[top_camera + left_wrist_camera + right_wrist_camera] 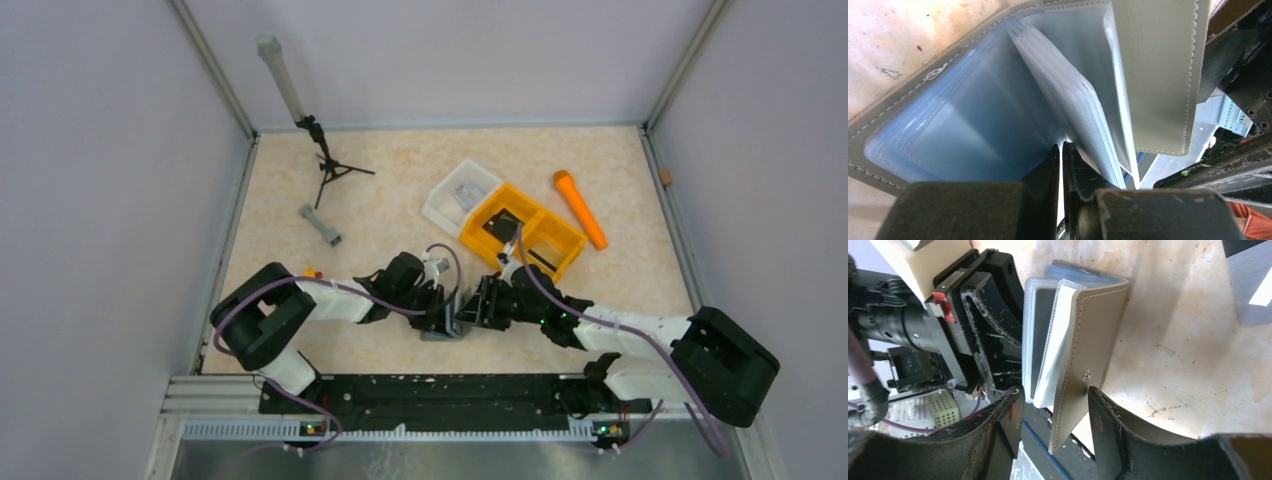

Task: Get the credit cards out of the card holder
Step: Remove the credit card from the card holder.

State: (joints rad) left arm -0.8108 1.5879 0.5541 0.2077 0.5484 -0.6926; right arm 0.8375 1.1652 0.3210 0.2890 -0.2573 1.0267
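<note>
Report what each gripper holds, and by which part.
Left fingers are shut among the card holder's clear inner sleeves, holding nothing. Right fingers stand open around its grey cover, gripping nothing.

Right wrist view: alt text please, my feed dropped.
A grey card holder stands open between the right gripper's open fingers, its clear sleeves fanned and one showing a dark credit card. The black left gripper crowds it on the picture's left side; beige table lies behind.

Card holder (1088,340) between left hand (444,318), right hand (478,311); bin (480,228) behind.
</note>
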